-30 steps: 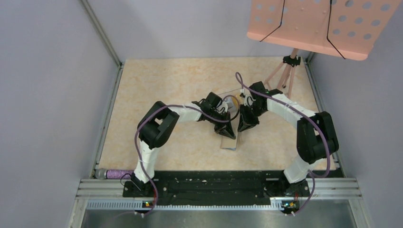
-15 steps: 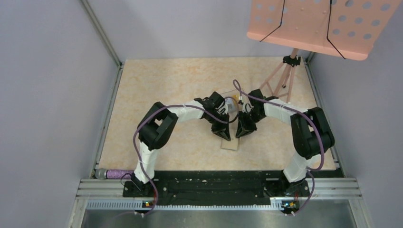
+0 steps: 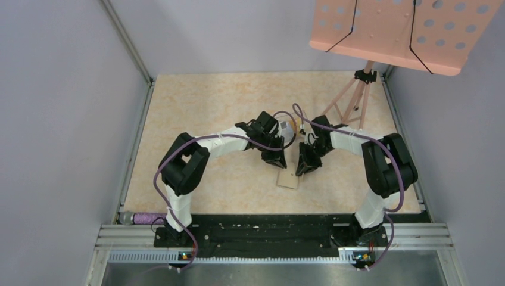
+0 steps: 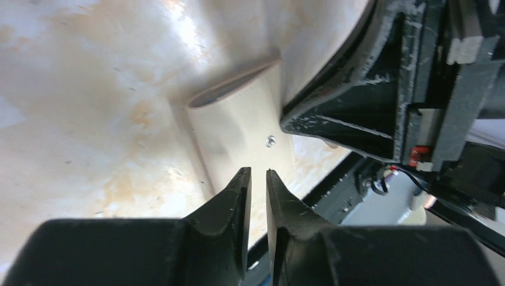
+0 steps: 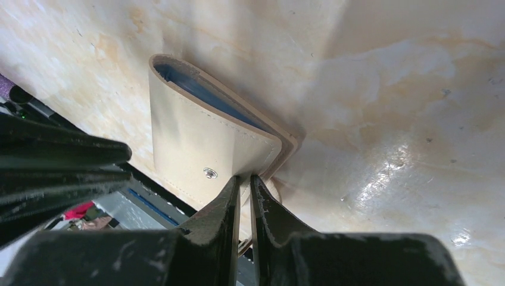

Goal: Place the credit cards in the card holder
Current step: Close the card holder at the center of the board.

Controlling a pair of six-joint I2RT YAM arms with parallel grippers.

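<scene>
Your left gripper [image 4: 258,179] showed a narrow, empty slit, with the holder [image 4: 238,128] lying flat just ahead of its tips and the snap [image 4: 271,141] in line with that slit. Your right gripper [image 5: 245,182] was nearer, almost closed at the holder's snap-side edge; pinching or only touching, I couldn't tell. The holder's long axis ran past those jaws, blue-lined mouth close by.
</scene>
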